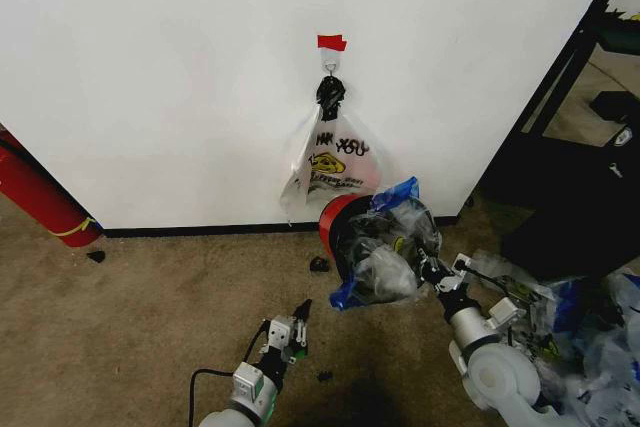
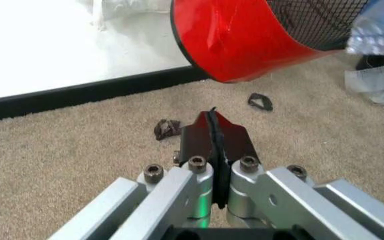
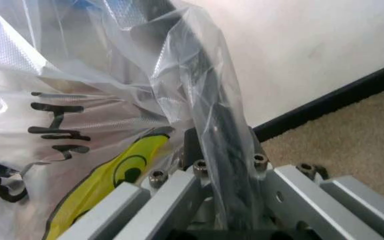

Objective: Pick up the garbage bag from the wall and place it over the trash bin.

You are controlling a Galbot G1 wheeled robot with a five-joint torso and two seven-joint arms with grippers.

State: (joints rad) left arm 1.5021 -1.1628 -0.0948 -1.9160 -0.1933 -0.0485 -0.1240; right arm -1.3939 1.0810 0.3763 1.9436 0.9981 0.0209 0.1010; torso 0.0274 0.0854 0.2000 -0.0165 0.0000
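Both hands closed | right hand (image 1: 432, 273) pinches garbage bag (image 1: 385, 267) | trash bin (image 1: 340, 227) half-hidden | left hand (image 1: 300, 312) empty

Left claw (image 2: 213, 131) closed; right claw (image 3: 222, 150) clamped

Head view: from high up, looking forward and down at the carpet floor (image 1: 150, 317) and the white wall (image 1: 150, 77) past both end effectors. Left wrist view: very low and close, just behind the left end effector (image 2: 213, 131), facing the red-bottomed trash bin (image 2: 235, 40) and the baseboard (image 2: 85, 95) beyond it. Right wrist view: pressed close behind the right end effector (image 3: 222, 145), facing the same wall. Shared by all three: wall, baseboard, carpet.
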